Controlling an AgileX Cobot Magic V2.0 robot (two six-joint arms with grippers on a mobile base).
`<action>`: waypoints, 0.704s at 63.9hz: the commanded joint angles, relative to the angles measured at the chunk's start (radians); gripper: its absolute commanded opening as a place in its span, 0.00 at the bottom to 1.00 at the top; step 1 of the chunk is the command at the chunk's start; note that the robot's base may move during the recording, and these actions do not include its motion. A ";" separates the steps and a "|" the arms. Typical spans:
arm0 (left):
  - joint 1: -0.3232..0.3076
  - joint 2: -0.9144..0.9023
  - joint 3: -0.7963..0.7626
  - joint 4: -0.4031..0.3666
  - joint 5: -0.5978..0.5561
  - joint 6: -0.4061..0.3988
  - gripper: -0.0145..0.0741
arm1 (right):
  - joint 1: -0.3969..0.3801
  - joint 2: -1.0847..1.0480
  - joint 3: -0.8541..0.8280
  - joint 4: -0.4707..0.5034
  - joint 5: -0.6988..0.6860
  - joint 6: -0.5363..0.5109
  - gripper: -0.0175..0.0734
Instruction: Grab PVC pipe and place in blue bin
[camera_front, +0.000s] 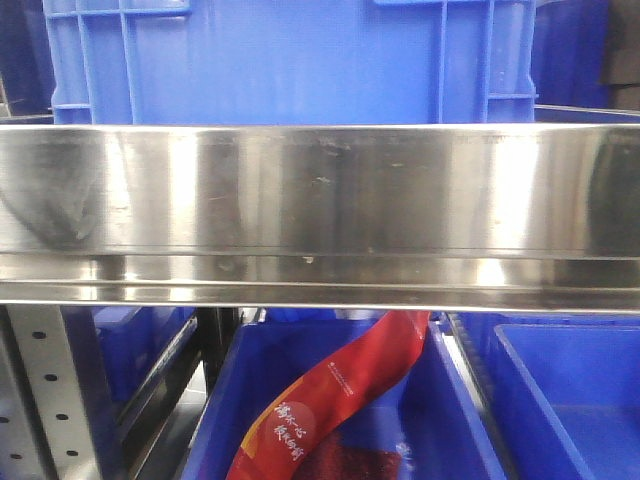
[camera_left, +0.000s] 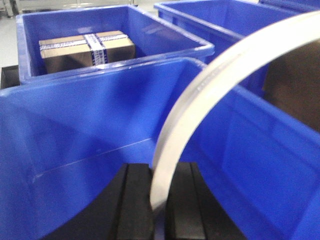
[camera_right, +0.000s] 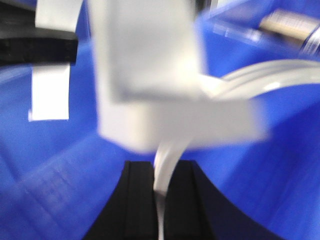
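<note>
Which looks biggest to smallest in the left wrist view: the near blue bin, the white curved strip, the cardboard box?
Largest: near blue bin, filling most of the picture.
Next: white strip, long but thin; it is near the camera, so its true size is unsure.
Smallest: cardboard box, inside the bin behind.

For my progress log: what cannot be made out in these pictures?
Front view: the steel rail blocks the middle; no arm or pipe shows.
Right wrist view: blur; the white block may be the pipe, unsure.
Left wrist view: the white strip's end is cut off by the right edge.
</note>
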 joint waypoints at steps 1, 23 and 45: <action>-0.008 0.001 -0.017 0.000 -0.012 0.003 0.04 | 0.004 -0.003 -0.013 -0.007 -0.011 -0.007 0.02; -0.008 0.001 -0.017 0.000 -0.005 0.003 0.47 | 0.004 -0.003 -0.013 -0.005 -0.007 -0.005 0.54; -0.006 -0.014 -0.017 0.020 0.062 0.001 0.20 | 0.004 -0.012 -0.013 -0.003 0.001 -0.005 0.21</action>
